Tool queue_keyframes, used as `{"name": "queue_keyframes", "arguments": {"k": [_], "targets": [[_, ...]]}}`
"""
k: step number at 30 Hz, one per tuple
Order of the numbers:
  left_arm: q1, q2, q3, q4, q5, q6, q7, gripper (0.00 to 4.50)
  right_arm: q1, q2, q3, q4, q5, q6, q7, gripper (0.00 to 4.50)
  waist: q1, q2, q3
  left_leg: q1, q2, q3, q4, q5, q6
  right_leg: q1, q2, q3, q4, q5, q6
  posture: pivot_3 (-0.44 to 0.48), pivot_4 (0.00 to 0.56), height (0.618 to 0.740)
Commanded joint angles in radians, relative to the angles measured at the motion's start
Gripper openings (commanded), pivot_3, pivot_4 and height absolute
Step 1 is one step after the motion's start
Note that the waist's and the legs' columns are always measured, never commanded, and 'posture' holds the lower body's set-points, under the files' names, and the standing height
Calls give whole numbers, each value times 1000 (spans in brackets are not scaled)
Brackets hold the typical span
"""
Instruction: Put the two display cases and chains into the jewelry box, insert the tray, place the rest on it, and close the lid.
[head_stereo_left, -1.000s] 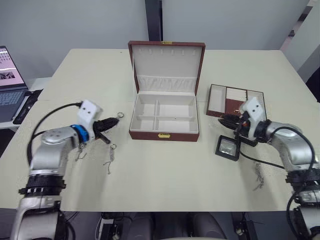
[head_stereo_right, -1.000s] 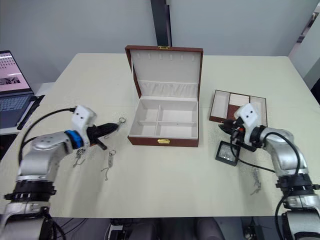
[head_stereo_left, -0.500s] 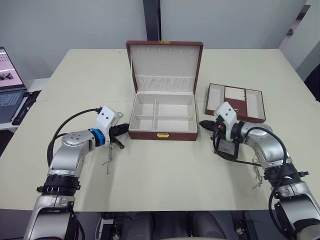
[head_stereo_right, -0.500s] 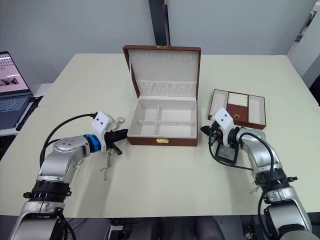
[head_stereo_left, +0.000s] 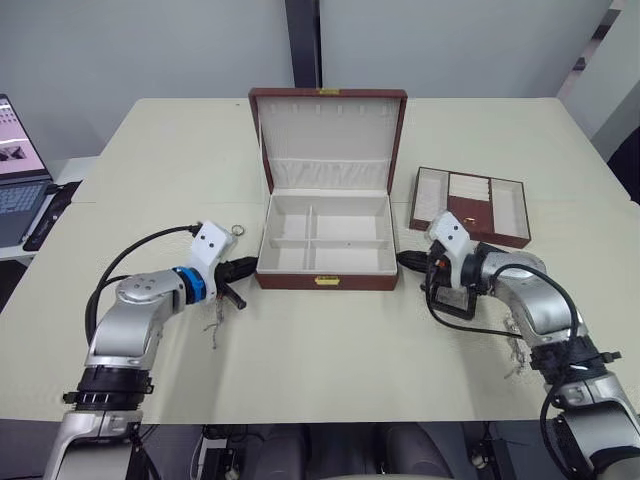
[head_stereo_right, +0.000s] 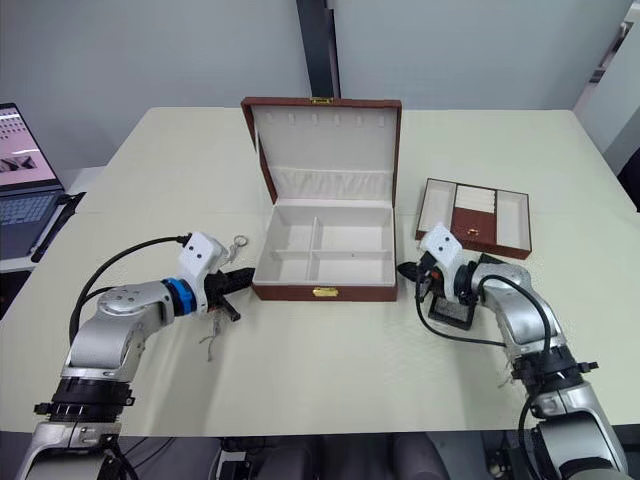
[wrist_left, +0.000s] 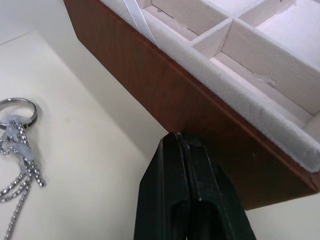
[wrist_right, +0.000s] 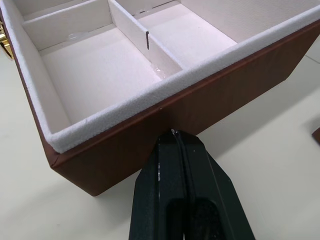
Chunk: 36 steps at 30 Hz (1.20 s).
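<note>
A pale surface (head_stereo_left: 330, 350) fills the room's middle, a laptop (head_stereo_left: 18, 165) off to one side. The jewelry box (head_stereo_left: 326, 235) sits open at centre, compartments empty. Both arms flank it: the left gripper (wrist_left: 181, 137) and right gripper (wrist_right: 173, 134), each pinched closed on nothing, press against opposite side walls, seemingly to square it up. The chains (head_stereo_left: 214, 325), tray (head_stereo_left: 470, 205) and display case (head_stereo_right: 451, 311) lie outside.
</note>
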Motion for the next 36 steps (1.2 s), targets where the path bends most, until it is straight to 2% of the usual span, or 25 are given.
{"name": "queue_keyframes", "arguments": {"k": [1, 9, 23, 35, 36], "targets": [[36, 2, -21, -102, -48, 24, -44, 0, 24, 6, 7, -95, 48, 12, 32, 18, 0, 0, 0, 0, 0, 0, 0, 0, 0, 0, 0, 0, 0, 0, 0, 0, 150, 740], [114, 31, -4, -194, -77, 75, -51, 0, 94, -25, -12, -184, 74, 57, 32, 18, 1, 0, 0, 0, 0, 0, 0, 0, 0, 1, 0, 0, 0, 0, 0, 0, 150, 740], [110, 40, 16, -162, -69, 50, -37, 0, 98, -38, -32, -167, 69, 51, 24, 18, 1, 0, 0, 0, 0, 0, 0, 0, 0, 1, 0, 0, -1, 0, 0, 0, 150, 740], [95, 100, 143, -73, -108, 5, -53, 0, 103, -114, -144, -107, 126, 5, 66, 18, 2, 0, 0, 0, 0, 0, 0, 0, 0, 0, 0, 0, -1, 0, 0, 0, 150, 740], [96, 120, 170, -68, -124, 12, -69, 175, 110, -135, -175, -106, 148, 4, 90, 2, 2, -1, 0, 0, 0, 0, 0, 0, 0, 0, 0, 0, -1, 0, 0, 0, 150, 740]]}}
